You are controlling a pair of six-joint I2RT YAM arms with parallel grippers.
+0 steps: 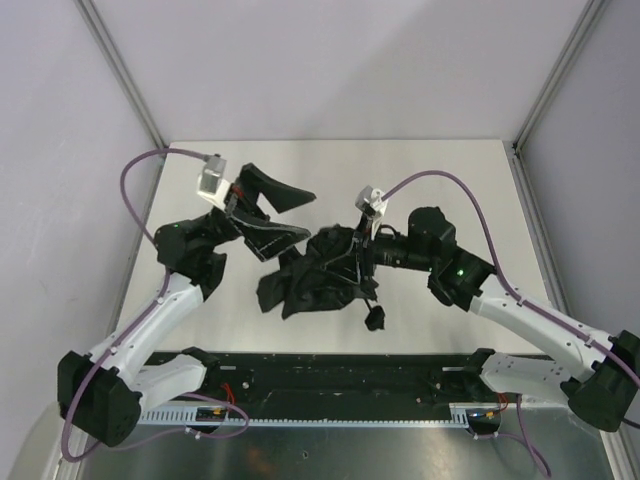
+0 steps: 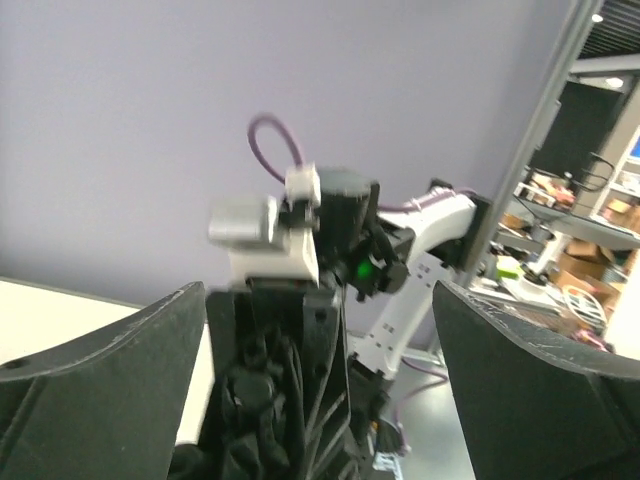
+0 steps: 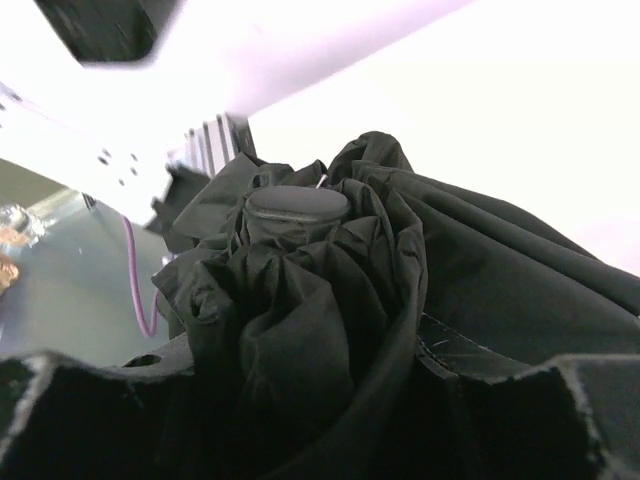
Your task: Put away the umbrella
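Clamping umbrella (image 1: 315, 275), right claw (image 1: 358, 250), left claw (image 1: 285, 213) agape

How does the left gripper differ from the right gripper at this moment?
The left gripper is wide open, its fingers far apart; the right gripper is closed on the umbrella. The left gripper is at the fabric's edge; the right gripper is buried in it. Both face each other across the umbrella.

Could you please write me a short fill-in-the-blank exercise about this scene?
1. The bunched-up umbrella in the air is ____ in colour.
2. The right gripper has its jaws shut on the ____.
3. The left gripper has its jaws ____, holding nothing.
Missing words: black; umbrella; open.
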